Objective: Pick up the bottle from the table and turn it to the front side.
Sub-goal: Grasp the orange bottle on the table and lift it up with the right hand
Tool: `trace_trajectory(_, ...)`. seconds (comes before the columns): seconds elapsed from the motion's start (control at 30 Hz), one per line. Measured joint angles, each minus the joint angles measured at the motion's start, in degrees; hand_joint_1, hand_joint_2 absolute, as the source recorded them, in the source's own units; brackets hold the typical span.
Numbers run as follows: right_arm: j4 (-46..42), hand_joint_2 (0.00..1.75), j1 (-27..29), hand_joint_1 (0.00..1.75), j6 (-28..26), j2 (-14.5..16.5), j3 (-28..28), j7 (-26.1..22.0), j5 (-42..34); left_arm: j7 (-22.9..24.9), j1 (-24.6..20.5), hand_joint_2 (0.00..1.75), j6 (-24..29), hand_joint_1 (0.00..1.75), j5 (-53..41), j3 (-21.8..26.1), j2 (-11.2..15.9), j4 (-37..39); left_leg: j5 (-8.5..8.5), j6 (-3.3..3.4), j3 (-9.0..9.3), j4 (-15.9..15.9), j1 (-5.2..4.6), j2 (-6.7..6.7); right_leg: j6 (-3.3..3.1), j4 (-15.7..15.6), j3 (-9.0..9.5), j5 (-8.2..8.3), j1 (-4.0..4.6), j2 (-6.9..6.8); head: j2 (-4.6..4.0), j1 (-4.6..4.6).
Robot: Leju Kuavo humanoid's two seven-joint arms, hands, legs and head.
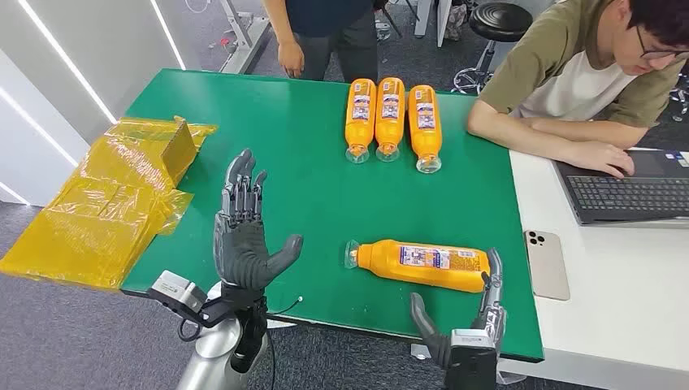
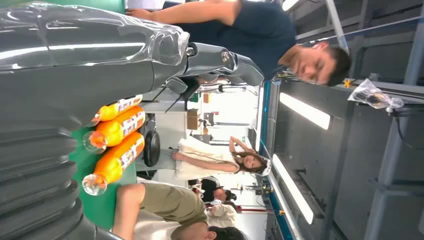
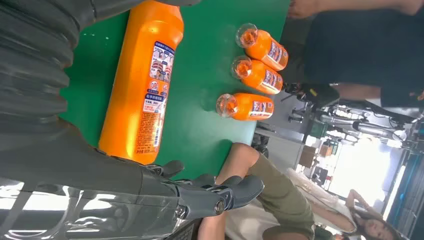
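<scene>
**Reaching for the lying bottle**

Closing in on the bottle [image 1: 422, 265], the right hand [image 1: 463, 325] sits at the near counter [image 1: 309, 195] edge with its fingers [image 1: 493, 280] spread apart and nothing held; one fingertip stands at the bottle's base end, though contact is hard to judge. The bottle lies on its side near the front edge, clear cap toward the robot's left, label facing up. The left hand [image 1: 244, 240] is raised over the counter, open and empty, fingers straight.

To grasp well, I would bring the thumb and fingers around the wide body rather than the base, so the bottle cannot slide or roll when lifted, then turn it slowly with a firm hold.

From the head view comes the whole layout: three more bottles [image 1: 390, 120] in a row at the far side, yellow bags [image 1: 114, 203] to the left, a phone [image 1: 547, 262] and laptop [image 1: 626, 188] to the right. Up close, the right wrist view shows the bottle's label [image 3: 155, 95] beside the palm.
</scene>
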Motion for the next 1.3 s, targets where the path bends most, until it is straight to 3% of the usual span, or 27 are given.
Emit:
trace_trajectory(0.2,-0.02,1.75,-0.17,0.0,1.97,-0.74,0.24,3.34,7.61,0.0,-0.02,1.75,-0.68,0.0,-0.01,0.0,-0.02,0.2,0.0,0.0,-0.01,0.0,0.0,0.0,0.0,0.0,0.01,0.0,0.0,0.0,0.0,0.0)
trace_trajectory(0.37,0.54,1.75,-3.96,0.0,14.49,-4.52,0.07,7.71,15.68,0.0,-0.03,1.75,-3.21,0.0,0.11,0.01,0.0,0.2,0.02,0.02,0.0,0.01,0.0,0.05,-0.01,0.0,0.02,0.04,-0.01,0.02,0.0,0.01)
trace_trajectory(0.47,4.28,1.75,-10.49,0.0,22.57,-9.28,-0.18,8.09,17.94,0.0,-0.29,1.75,-4.73,0.0,0.41,0.01,0.03,0.29,0.06,0.06,0.01,0.04,-0.02,0.09,0.02,-0.01,0.03,0.14,-0.03,0.07,0.0,0.0)
trace_trajectory(0.57,9.51,1.75,-17.19,0.0,27.21,-13.73,-0.2,7.51,18.82,0.0,-0.72,1.75,-5.61,0.0,0.59,0.01,0.03,0.34,0.15,0.18,-0.01,0.07,-0.03,0.06,0.08,-0.02,0.05,0.22,-0.05,0.04,0.0,0.02)
trace_trajectory(0.73,18.71,1.75,-28.81,0.0,34.52,-17.43,2.51,4.84,19.74,0.0,-1.41,1.75,-6.67,0.0,1.03,0.02,0.04,0.37,0.21,0.18,-0.04,0.07,-0.03,0.15,0.07,0.05,0.02,0.32,-0.06,0.12,0.0,0.0)
trace_trajectory(0.9,32.64,1.75,-42.89,0.0,41.3,-17.72,9.21,1.6,19.66,0.0,-2.17,1.75,-7.52,0.0,1.22,0.07,0.04,0.37,0.42,0.12,-0.07,0.06,-0.01,-0.01,0.02,0.09,0.01,0.36,-0.05,-0.04,0.0,-0.01)
trace_trajectory(1.17,50.78,1.75,-56.81,0.0,49.43,-14.76,18.39,-0.52,18.62,0.0,-2.29,1.75,-7.17,0.0,1.21,0.55,0.05,0.37,0.45,0.12,-0.14,0.05,0.0,-0.11,0.02,0.12,-0.07,0.35,0.0,-0.15,0.0,-0.01)
trace_trajectory(1.3,56.99,1.75,-61.22,0.0,53.1,-13.7,22.06,-2.62,16.56,0.0,-2.27,1.75,-6.28,0.0,1.39,0.92,0.06,0.37,0.46,0.11,-0.15,0.05,-0.01,-0.17,0.02,0.12,-0.06,0.35,0.0,-0.23,0.0,0.0)
